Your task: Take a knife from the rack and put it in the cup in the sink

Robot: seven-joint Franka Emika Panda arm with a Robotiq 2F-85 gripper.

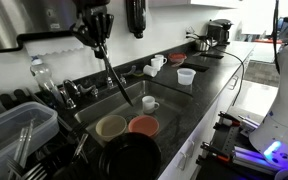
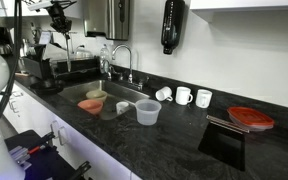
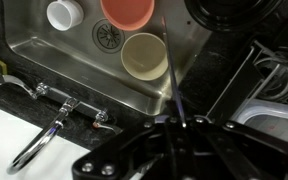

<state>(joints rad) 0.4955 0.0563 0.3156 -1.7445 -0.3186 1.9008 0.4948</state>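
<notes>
My gripper (image 1: 95, 38) is shut on the knife (image 1: 114, 75), a slim dark utensil that hangs slanting down over the sink (image 1: 89, 112). In the wrist view the knife (image 3: 172, 85) runs from the shut jaws (image 3: 179, 122) out over the sink's edge beside a beige bowl (image 3: 144, 55). The cup, a small white mug (image 1: 150, 103), stands upright in the sink, to the right of the knife tip and apart from it; it also shows in the wrist view (image 3: 64, 13). The rack tub (image 1: 14, 130) sits at the left front. In an exterior view the gripper (image 2: 59, 20) is high above the rack.
In the sink lie a beige bowl (image 1: 111, 126) and an orange bowl (image 1: 142, 125); a black pan (image 1: 134, 155) lies in front of the sink. The chrome tap (image 2: 121, 60) stands behind the basin. A clear plastic cup (image 2: 147, 112), white mugs (image 2: 184, 96) and a red plate (image 2: 250, 118) stand on the black worktop.
</notes>
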